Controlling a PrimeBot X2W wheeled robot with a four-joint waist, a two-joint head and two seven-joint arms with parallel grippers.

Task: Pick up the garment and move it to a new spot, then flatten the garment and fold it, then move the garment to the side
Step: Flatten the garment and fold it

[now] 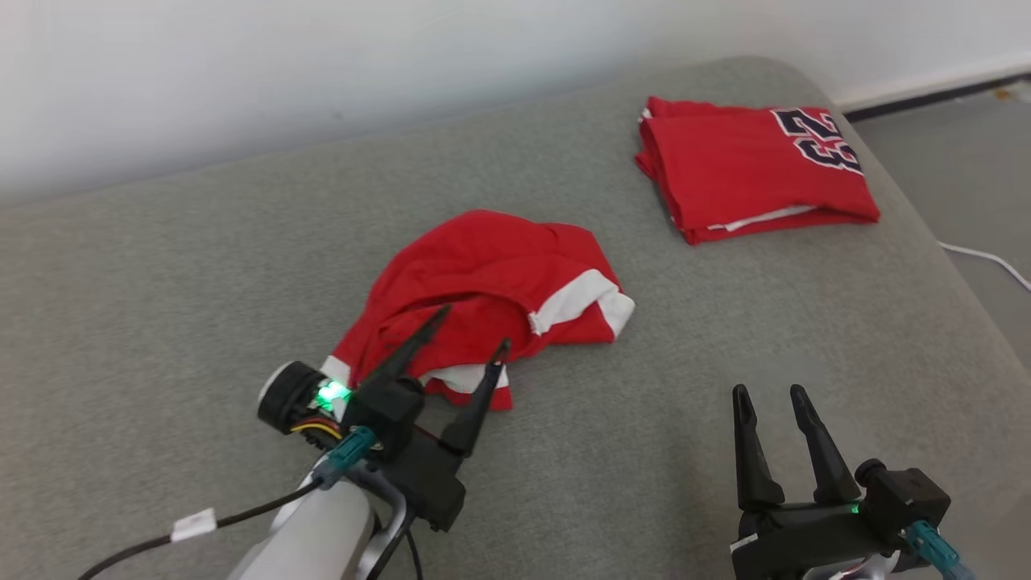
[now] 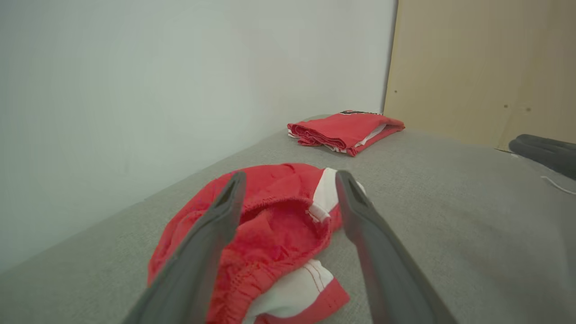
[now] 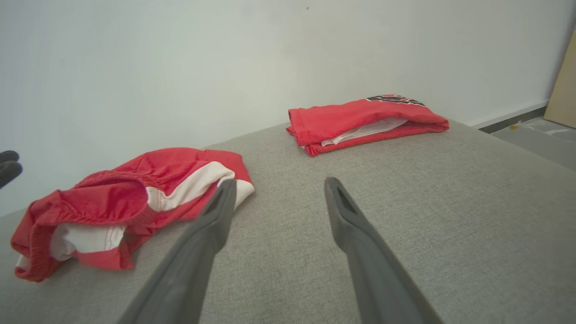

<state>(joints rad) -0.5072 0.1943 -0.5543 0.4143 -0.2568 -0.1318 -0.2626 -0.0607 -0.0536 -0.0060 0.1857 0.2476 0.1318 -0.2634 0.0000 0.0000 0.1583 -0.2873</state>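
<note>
Head view: garment (image 1: 491,266) lies crumpled mid-cushion (image 1: 161,322). Left gripper (image 1: 475,326) hovers at its near edge, jaws wide, holding nothing. Right gripper (image 1: 768,391) sits apart over bare cushion, jaws wide, empty. Folded shirt (image 1: 749,173) lies far right

1. A folded red jersey (image 1: 749,173) with dark, white-edged numerals printed on it and a white layer showing at its open edge.
2. A grey fabric cushion (image 1: 201,306) lies beneath the jersey, which sits near its far rounded corner.
3. A plain white wall (image 1: 322,64) rises just behind the jersey.
4. A grey floor (image 1: 950,161) lies beyond the jersey, past the cushion's edge, with a dark baseboard (image 1: 926,98) along the wall.
5. A thin white cable (image 1: 987,259) runs on the floor, nearer than the jersey.
6. A tan wooden panel (image 2: 481,67) stands behind the jersey in the left wrist view.
</note>
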